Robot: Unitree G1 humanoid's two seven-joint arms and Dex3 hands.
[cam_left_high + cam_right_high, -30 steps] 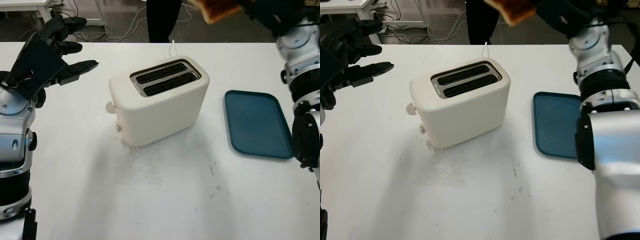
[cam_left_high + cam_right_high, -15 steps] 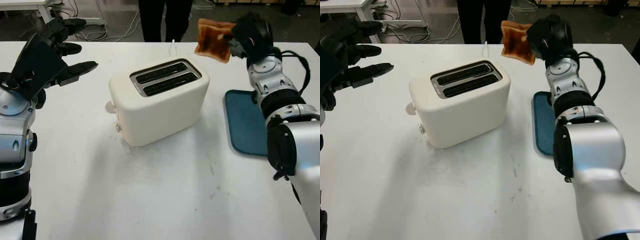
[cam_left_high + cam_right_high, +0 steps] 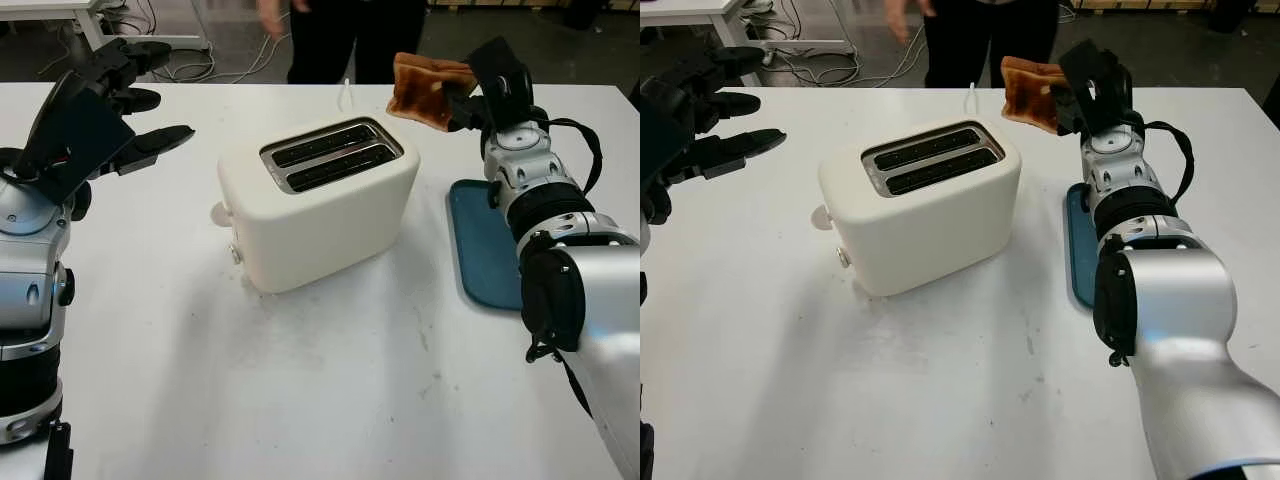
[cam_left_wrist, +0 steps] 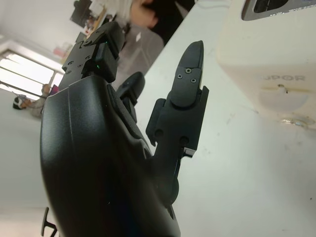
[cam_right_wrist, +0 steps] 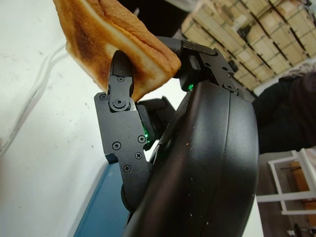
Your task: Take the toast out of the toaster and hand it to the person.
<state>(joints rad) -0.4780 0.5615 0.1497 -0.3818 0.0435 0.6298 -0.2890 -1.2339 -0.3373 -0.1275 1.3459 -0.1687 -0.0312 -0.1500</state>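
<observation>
One slice of toast (image 3: 425, 88) is clamped in my right hand (image 3: 478, 92) above the far right of the toaster (image 3: 318, 203), so next I should hold still and let go once the person (image 3: 345, 30) beyond the desk (image 3: 300, 380) takes the toast, my left hand (image 3: 95, 120) open at far left.

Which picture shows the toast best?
The right wrist view: the toast is closest there, pinched in the right hand, browned face and crust clear. Both eye views show the toast smaller, held up past the toaster.
</observation>
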